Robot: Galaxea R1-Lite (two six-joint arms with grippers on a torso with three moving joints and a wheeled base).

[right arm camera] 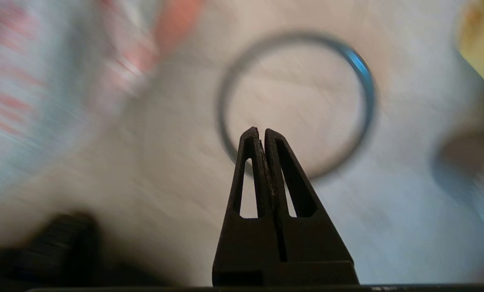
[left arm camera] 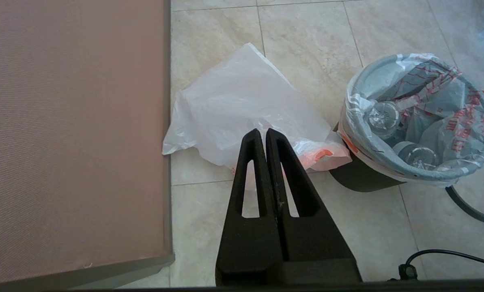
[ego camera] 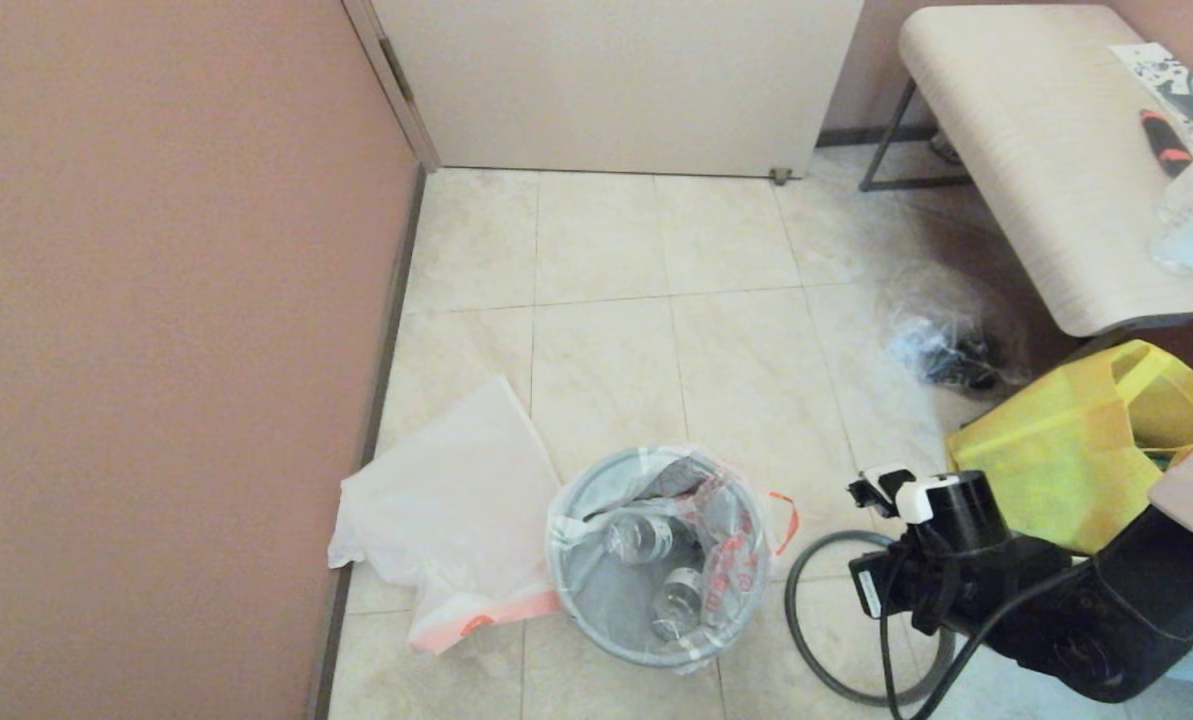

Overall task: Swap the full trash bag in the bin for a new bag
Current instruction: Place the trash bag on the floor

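Two bottles (ego camera: 639,537) in bin; four bags; perhaps one hoop (ego camera: 836,620).

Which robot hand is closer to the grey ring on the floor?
The right. The right gripper hangs shut just above the ring, by the bin. The left gripper, also shut, points toward the new bag, across the bin.

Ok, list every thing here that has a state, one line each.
full trash bag: still in the bin, mouth folded over the rim, bottles inside.
bin: upright on the floor, lined.
hoop: off the bin, flat on the floor beside it.
new bag: limp on the floor by the wall, untouched.
left hand: shut, empty.
right hand: shut, empty, above the hoop.
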